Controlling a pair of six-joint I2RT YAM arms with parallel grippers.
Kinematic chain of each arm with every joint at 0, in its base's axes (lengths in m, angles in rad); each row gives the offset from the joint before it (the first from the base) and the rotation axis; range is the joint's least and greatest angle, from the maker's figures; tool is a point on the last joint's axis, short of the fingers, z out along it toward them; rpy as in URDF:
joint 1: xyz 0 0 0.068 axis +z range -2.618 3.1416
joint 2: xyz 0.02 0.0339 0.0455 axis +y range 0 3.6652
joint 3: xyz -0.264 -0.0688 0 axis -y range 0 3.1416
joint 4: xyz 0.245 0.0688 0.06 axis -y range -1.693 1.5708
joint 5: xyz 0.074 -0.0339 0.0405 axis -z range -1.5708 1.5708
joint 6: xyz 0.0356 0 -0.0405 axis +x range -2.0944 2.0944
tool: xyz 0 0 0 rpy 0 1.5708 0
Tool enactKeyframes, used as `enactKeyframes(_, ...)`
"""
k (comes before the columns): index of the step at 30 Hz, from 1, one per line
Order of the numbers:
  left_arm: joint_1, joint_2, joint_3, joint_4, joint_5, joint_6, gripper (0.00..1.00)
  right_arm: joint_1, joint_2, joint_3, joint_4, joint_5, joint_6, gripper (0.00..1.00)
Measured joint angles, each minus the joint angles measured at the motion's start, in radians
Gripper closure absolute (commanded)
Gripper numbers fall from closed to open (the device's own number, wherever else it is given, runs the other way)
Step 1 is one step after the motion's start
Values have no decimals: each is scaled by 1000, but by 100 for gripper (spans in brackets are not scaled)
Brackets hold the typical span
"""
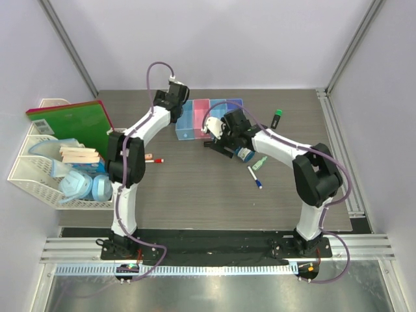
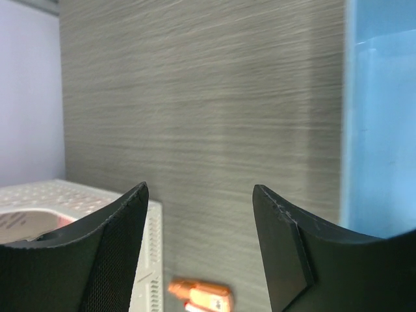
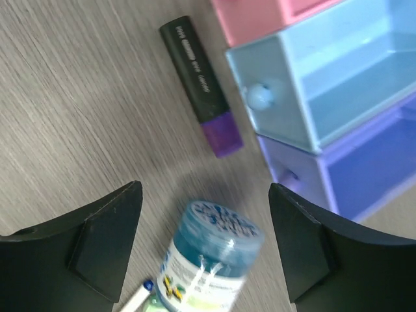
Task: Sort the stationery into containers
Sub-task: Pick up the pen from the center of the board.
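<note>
Stationery [image 1: 255,177] sits loose on the tabletop [image 1: 195,188]: red-capped marker [image 1: 154,160] left of centre, left pincer [image 2: 199,187] spread and empty by the bins [image 1: 208,117], right pincer [image 3: 204,186] spread above the blue jar [image 3: 211,250], purple-ended highlighter [image 3: 198,84] nearby.

White arms [image 1: 148,125], black joints [image 1: 125,161], trailing purple cables [image 1: 150,81].

Four joined bins [image 1: 185,127] in a row; near them on the surface [image 1: 195,188], two black highlighters [image 1: 276,119], two white markers [image 1: 255,177], one blue jar [image 1: 245,155], one small green bottle [image 1: 261,161].
</note>
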Motion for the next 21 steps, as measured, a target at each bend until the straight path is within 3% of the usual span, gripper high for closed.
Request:
enactKeyframes(11, 62, -216, -232, 23, 38, 0, 33, 6, 189, 131, -23, -5, -16, 19)
enactKeyframes(21, 66, -270, -358, 37, 69, 6, 33, 6, 251, 176, -22, -13, -55, 19)
